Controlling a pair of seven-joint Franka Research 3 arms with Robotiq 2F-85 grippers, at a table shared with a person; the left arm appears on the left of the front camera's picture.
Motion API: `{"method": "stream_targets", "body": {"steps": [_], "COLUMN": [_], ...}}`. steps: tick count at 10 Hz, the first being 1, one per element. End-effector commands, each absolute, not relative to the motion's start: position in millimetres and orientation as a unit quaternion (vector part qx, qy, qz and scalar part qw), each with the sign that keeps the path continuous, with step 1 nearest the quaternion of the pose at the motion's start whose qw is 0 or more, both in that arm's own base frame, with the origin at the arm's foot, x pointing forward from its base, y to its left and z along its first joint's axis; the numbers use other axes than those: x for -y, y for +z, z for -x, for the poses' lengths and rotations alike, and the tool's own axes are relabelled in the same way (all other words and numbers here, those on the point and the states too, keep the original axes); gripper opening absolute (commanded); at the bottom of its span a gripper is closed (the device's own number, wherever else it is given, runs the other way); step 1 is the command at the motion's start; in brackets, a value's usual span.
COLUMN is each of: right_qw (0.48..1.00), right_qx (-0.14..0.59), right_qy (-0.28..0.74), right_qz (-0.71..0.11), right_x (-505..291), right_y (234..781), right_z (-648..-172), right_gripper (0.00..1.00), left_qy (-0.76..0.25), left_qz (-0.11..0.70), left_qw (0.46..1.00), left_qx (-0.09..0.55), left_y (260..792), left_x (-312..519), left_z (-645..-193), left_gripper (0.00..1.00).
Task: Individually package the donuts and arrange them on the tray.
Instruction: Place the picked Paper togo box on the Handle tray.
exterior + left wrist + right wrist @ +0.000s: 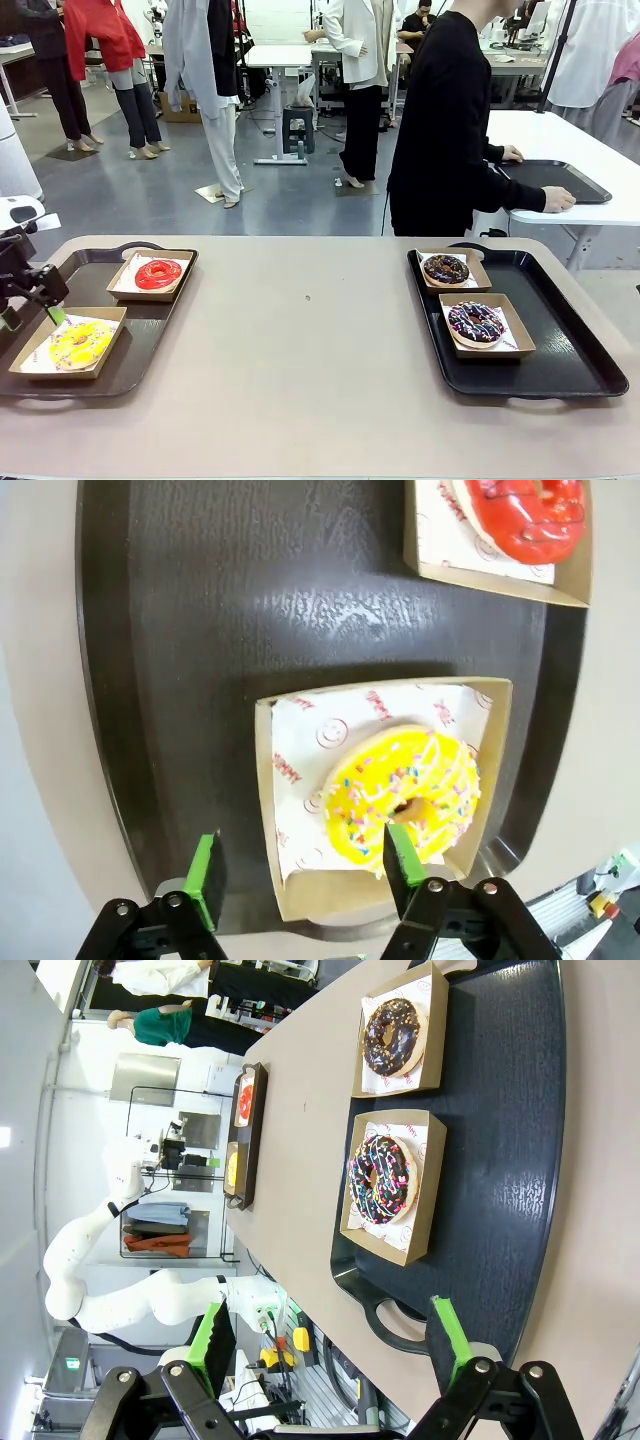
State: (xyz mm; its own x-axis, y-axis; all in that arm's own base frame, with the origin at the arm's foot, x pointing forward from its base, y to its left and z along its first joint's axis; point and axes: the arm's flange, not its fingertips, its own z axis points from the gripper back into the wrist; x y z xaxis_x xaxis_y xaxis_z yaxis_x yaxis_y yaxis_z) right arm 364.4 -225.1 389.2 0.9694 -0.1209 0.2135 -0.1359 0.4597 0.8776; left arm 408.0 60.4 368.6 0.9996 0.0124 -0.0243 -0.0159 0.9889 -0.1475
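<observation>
Yellow donut [405, 800] boxed on tray [200, 630] — left tool [300, 865] agape above.

Two trays sit on the table [300, 380], one at each end. The left tray [150, 330] carries two cardboard boxes: the near box [68, 345] holds one donut [80, 342], and the far box [152, 275] holds another donut [158, 273]. The right tray [570, 340] carries two boxes in its left half, one behind the other, each holding a donut [446, 268] [476, 322]. The left gripper [45, 295] is above the near-left box. A person [450, 120] stands beyond the table's far edge.
</observation>
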Motion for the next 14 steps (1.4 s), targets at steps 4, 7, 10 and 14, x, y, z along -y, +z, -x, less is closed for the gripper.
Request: {"method": "stream_targets", "body": {"steps": [4,7,10,14], "right_qw": [0.847,0.847,0.847,0.847], "right_qx": [0.122,0.122,0.122,0.122], "right_qy": [0.003,0.003,0.003,0.003], "right_qz": [-0.518,-0.518,-0.518,-0.518], "right_x": [223,223,223,223], "right_y": [389,389,389,389], "right_z": [-360,-360,-360,-360], "right_gripper": [1.0,1.0,1.0,1.0], "left_qy": [-0.065,-0.104,-0.099,-0.049], "left_qz": [0.323,0.485,0.58,0.585], "left_qw": [0.944,0.864,0.802,0.808], "left_qx": [0.013,0.086,0.107,0.051], "left_y": [461,471,440,398], "left_x": [-103,-154,-197,-241], "left_z": [-377,-382,-397,-403], "left_gripper": [1.0,1.0,1.0,1.0]}}
